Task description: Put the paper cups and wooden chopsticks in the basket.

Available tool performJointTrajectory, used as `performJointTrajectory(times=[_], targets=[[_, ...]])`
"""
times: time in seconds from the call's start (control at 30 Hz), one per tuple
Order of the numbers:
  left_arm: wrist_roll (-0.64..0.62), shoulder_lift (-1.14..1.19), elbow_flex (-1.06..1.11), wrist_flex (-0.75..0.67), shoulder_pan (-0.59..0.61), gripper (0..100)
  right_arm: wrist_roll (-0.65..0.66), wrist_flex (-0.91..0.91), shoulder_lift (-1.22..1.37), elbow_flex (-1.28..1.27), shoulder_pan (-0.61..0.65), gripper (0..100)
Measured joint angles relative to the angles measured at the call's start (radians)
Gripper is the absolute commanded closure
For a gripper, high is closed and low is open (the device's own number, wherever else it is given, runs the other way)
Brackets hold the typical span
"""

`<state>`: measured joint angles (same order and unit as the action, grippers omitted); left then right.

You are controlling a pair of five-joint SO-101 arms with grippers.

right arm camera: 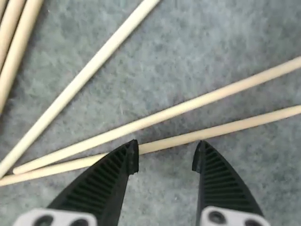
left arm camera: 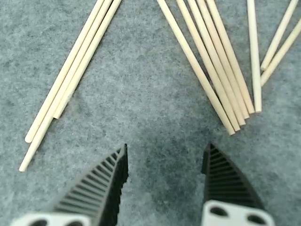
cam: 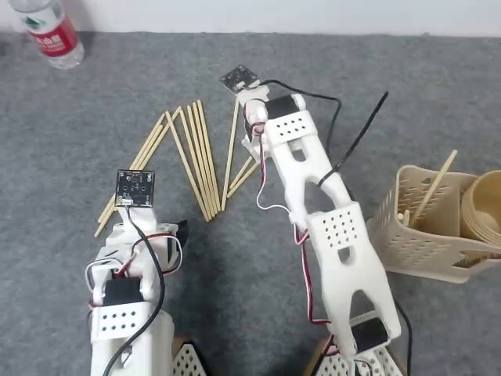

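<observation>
Right gripper (right arm camera: pixel 166 153): fingers released, part open, nothing between them, low over the grey worktop (right arm camera: pixel 225 37).

Nearest chopstick (right arm camera: pixel 235 126) lies right at the fingertips. Its long axis runs from one finger across to the other, a little slanted. So it lies almost along the line the fingers close on, not across the gap. I judge the wrist needs about a quarter roll before a pinch will catch it.

Second chopstick (right arm camera: pixel 211 96) lies just beyond the first, on nearly the same heading.

Left gripper (left arm camera: pixel 167 155): fingers also apart and empty. A bundle of chopsticks (left arm camera: pixel 221 70) lies ahead of its tips, pointing away from them at a slant. None is within reach of a pinch, so the right arm is nearer.

Basket (cam: pixel 407 235) sits back beside the right arm's base, paper cups (cam: pixel 485 207) already inside.
</observation>
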<state>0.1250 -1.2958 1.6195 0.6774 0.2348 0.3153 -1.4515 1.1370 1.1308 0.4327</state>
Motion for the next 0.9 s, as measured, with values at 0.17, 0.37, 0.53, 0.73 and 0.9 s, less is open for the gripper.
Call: performJointTrajectory(times=[0.17, 0.37, 0.53, 0.73, 0.9], targets=[[0.0, 0.0, 0.0, 0.0, 0.0, 76, 0.0, -0.133, 0.143, 0.253, 0.0, 79.4], [0.0, 0.0, 0.0, 0.0, 0.0, 76, 0.0, -0.219, 0.224, 0.42, -0.034, 79.4], [0.0, 0.0, 0.0, 0.0, 0.0, 76, -0.063, -0.233, 0.227, 0.489, -0.069, 79.4], [0.0, 0.0, 0.0, 0.0, 0.0, 76, -0.084, -0.233, 0.201, 0.502, -0.038, 79.4], [0.0, 0.0, 0.0, 0.0, 0.0, 76, -0.084, -0.167, 0.184, 0.489, -0.029, 79.4]])
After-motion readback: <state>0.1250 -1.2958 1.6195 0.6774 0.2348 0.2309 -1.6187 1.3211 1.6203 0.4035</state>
